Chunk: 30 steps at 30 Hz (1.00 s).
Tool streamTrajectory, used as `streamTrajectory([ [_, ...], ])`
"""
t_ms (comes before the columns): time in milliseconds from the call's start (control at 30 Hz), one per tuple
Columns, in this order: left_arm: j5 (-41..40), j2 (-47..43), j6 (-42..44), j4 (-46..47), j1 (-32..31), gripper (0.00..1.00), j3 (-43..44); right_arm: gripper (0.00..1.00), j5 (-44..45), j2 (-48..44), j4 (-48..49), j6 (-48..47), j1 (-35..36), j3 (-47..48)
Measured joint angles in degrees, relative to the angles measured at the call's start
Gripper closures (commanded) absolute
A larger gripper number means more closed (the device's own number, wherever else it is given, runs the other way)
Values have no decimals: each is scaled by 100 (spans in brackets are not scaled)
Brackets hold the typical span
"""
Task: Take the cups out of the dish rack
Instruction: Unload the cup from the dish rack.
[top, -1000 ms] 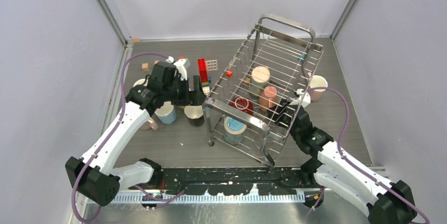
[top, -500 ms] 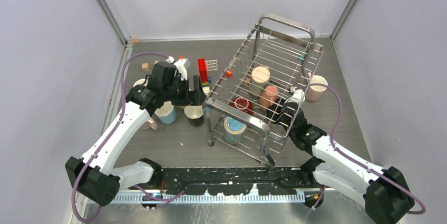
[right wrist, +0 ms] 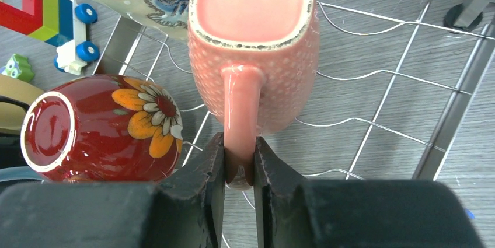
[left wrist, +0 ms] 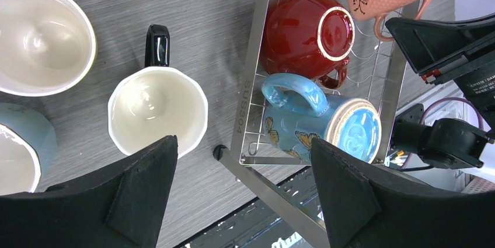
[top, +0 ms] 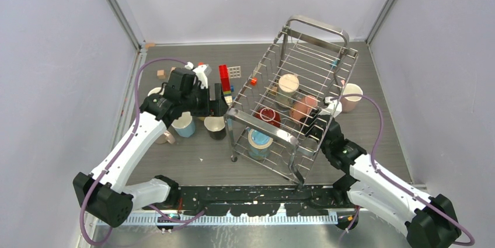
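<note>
The right wrist view is showing the right gripper with its jaws grasping the handle of the pink dimpled ceramic mug, inside the silver steel-wire dish rack beside a dark red flowered mug. The left gripper is holding its jaws released.

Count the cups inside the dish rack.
4: cream cup rearmost, pink cup in the right claw, dark red cup beside it, light blue cup nearest. Some may be hidden.

The left arm reaches forward, left claw spread wide and pointing down; the right arm extends, right claw pinched narrow.
</note>
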Motion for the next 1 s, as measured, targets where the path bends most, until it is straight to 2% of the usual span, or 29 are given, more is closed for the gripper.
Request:
streamTrajectory([
  [167,13,2,-4,33,0,15,0,99,24,-284,-315,-2,0,0],
  [567,37,2,-131,114,0,15,-11,99,240,-1056,-1399,640,-2,144],
  [1000,-177,-269,-328,201,0,14,4,99,376,-1464,-2269,1311,-7,632],
])
